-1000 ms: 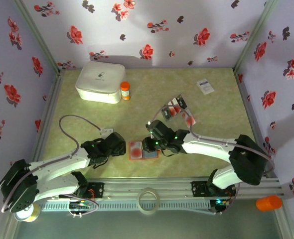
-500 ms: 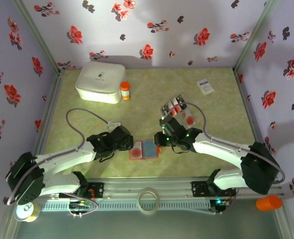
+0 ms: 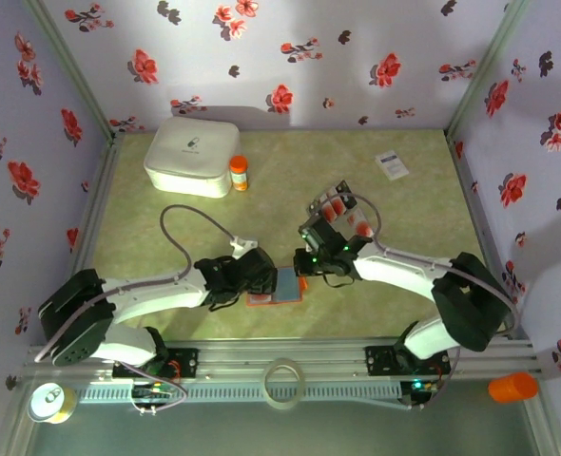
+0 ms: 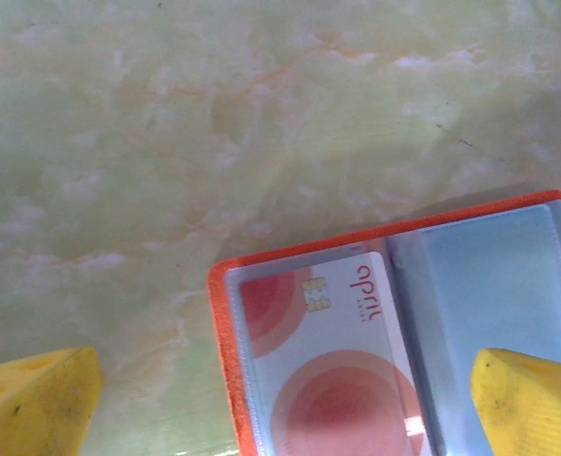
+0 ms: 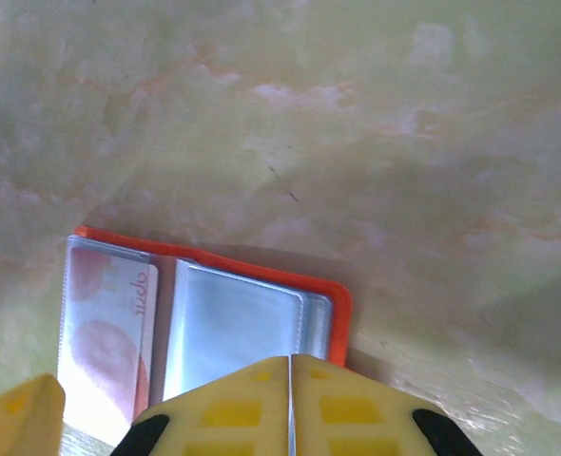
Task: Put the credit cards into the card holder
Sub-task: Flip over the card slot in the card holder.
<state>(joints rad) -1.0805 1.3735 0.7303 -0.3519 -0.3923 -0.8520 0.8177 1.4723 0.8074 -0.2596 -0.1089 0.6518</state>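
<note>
The card holder point(image 4: 471, 285) lies open on the green table, an orange case with clear sleeves. A white credit card with red circles point(image 4: 333, 370) sits in its left sleeve. My left gripper point(image 4: 285, 408) hovers low over that half, open, its yellow fingertips point(image 4: 33, 399) spread on either side. In the top view my left gripper point(image 3: 259, 275) covers the left part of the card holder point(image 3: 288, 283). My right gripper point(image 5: 290, 399) is shut with nothing between its pads, just off the right edge of the holder point(image 5: 233, 332). More credit cards point(image 3: 338, 207) lie in a loose pile behind my right gripper point(image 3: 309, 261).
A white box point(image 3: 193, 155) and an orange-capped bottle point(image 3: 238, 173) stand at the back left. A white printed card point(image 3: 392, 165) lies at the back right. A tape ring point(image 3: 284, 382) rests on the front rail. Walls close in three sides.
My left gripper has slid right until it is over the holder's left half. My right gripper has drawn back off the holder toward the card pile and closed.
</note>
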